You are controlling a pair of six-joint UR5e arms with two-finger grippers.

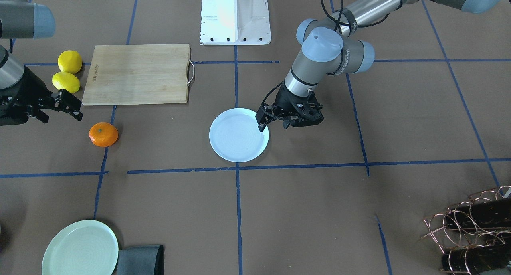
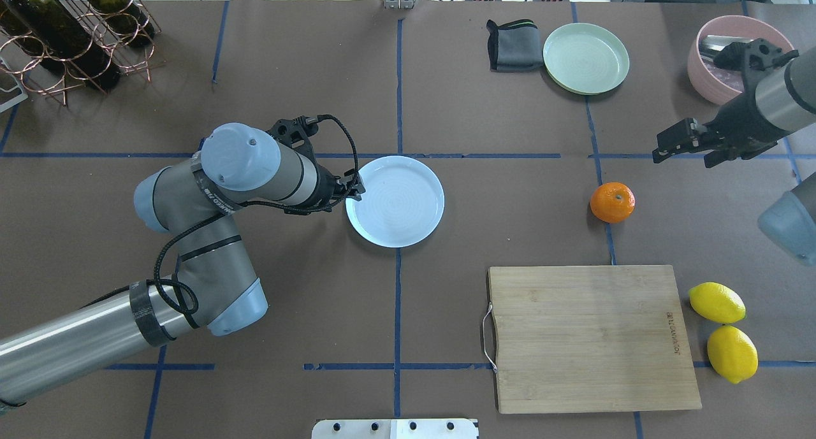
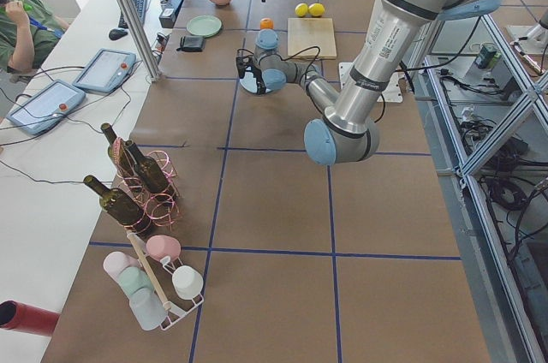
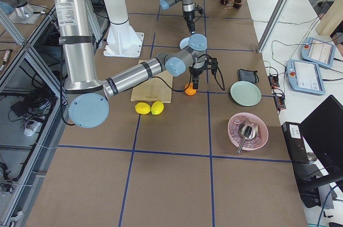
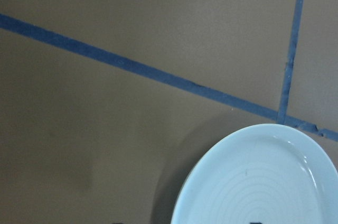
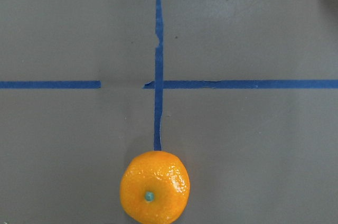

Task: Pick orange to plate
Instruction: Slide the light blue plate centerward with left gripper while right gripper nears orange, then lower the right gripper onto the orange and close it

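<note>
The orange point(image 1: 103, 134) point(image 2: 612, 202) lies on the brown table, alone and untouched. It shows at the bottom centre of the right wrist view point(image 6: 155, 187). My right gripper point(image 1: 66, 107) point(image 2: 685, 149) hovers open a short way from it, off to the robot's right and further from the base, holding nothing. The pale bluish-white plate point(image 1: 238, 145) point(image 2: 395, 232) sits empty near the table's middle. My left gripper point(image 1: 271, 122) point(image 2: 354, 192) is at the plate's rim on the robot's left, and it looks open. Much of the plate shows in the left wrist view.
A wooden cutting board point(image 2: 593, 337) lies near the robot's base, with two lemons point(image 2: 717, 302) beside it. A pale green plate point(image 2: 586, 58), a grey cloth point(image 2: 513, 45) and a pink bowl point(image 2: 707, 76) stand at the far right. A wine rack point(image 2: 70, 37) fills the far left corner.
</note>
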